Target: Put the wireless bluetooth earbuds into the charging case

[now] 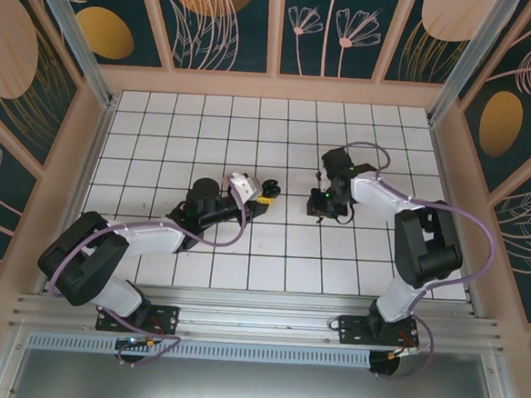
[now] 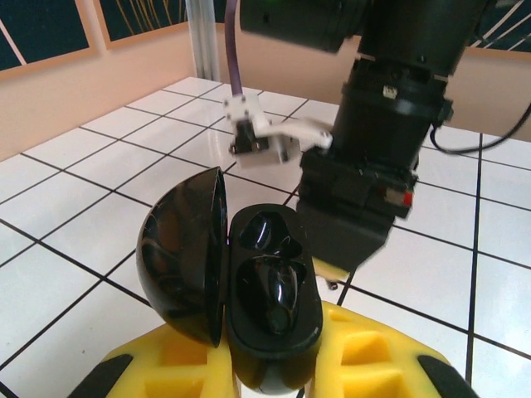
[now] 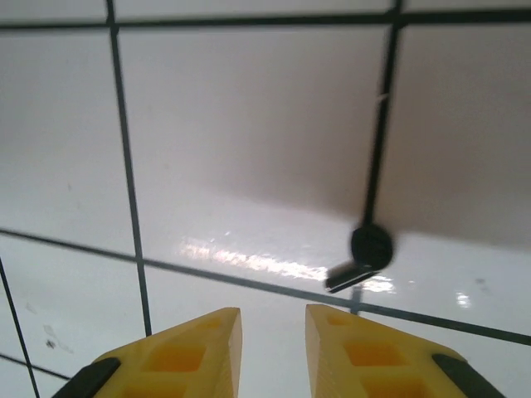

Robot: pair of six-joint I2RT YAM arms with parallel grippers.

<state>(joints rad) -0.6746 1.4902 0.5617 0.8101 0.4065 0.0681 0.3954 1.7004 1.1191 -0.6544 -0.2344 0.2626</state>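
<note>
My left gripper [image 2: 267,332] is shut on the black charging case [image 2: 249,332], which it holds with the lid [image 2: 182,265] swung open to the left. A glossy black earbud [image 2: 280,297] sits in the case's nearer socket; the farther socket [image 2: 261,232] is empty. A second black earbud [image 3: 369,249], with a short stem, lies on the white tiles. My right gripper [image 3: 272,319] hovers low over the table just short of it and to its left. Its yellow fingers stand a little apart with nothing between them. In the top view the two grippers [image 1: 268,192] [image 1: 324,203] face each other mid-table.
The right arm's wrist [image 2: 373,149] hangs close behind the open case. The white tiled table [image 1: 252,125] is fenced by pink walls [image 1: 273,86] and metal posts, with free room all around both grippers.
</note>
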